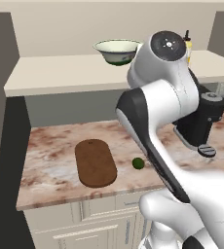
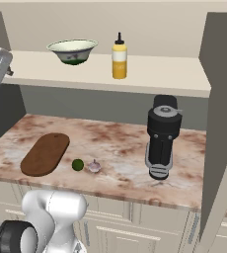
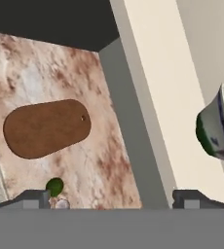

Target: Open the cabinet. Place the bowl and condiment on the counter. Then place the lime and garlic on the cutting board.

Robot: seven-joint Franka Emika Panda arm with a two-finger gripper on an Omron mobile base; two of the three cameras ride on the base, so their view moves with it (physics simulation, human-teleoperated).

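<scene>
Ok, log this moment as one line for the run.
cabinet: open | bowl, bottle: on shelf | lime, garlic: on counter beside board | jaws: open, empty

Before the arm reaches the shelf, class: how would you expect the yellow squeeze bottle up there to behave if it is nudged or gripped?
The condiment stands tall and narrow on the shelf, so a sideways nudge would probably tip it. Once down, its round body would likely roll. It looks like soft plastic, so it may give a little under a squeeze.
</scene>
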